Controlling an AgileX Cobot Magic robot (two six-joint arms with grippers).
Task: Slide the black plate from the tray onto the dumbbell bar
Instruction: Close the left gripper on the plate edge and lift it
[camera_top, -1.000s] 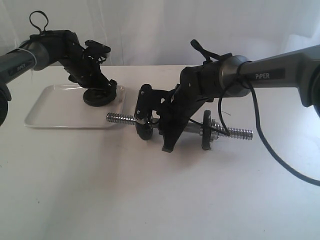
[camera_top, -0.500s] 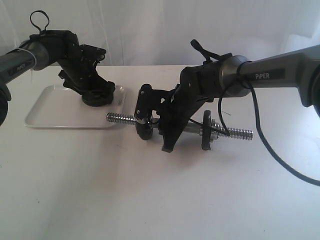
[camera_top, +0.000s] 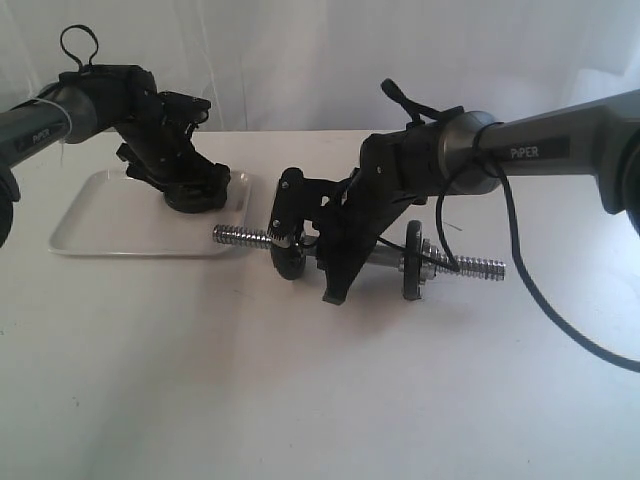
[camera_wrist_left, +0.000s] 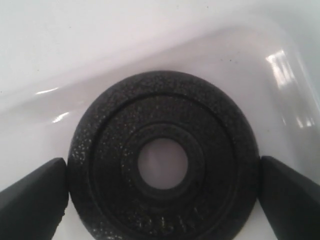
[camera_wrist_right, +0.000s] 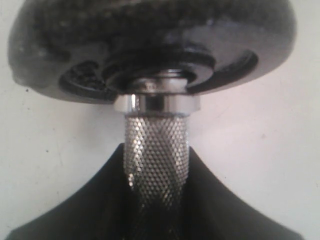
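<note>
The black plate (camera_wrist_left: 162, 100) lies flat in a corner of the white tray (camera_wrist_left: 260, 75), also seen as the plate (camera_top: 192, 200) in the tray (camera_top: 100, 215). My left gripper (camera_wrist_left: 162, 172) hangs over it, open. One of its fingers (camera_wrist_left: 35, 200) stands on each side of the rim, very close to it. The chrome dumbbell bar (camera_top: 240, 236) lies across the table's middle. My right gripper (camera_wrist_right: 156, 165) is shut on the bar's knurled middle (camera_wrist_right: 156, 145), and shows as the right gripper (camera_top: 338, 262) in the exterior view.
Two other black plates sit on the bar: one (camera_top: 288, 262) left of my right gripper, one (camera_top: 415, 262) right of it. A silver collar (camera_wrist_right: 156, 102) sits against the near plate (camera_wrist_right: 150, 45). A black cable (camera_top: 530, 290) trails on the table at the right.
My left gripper has shifted a little to the left and settled over the black plate in the tray. The right arm and the bar have not moved.
</note>
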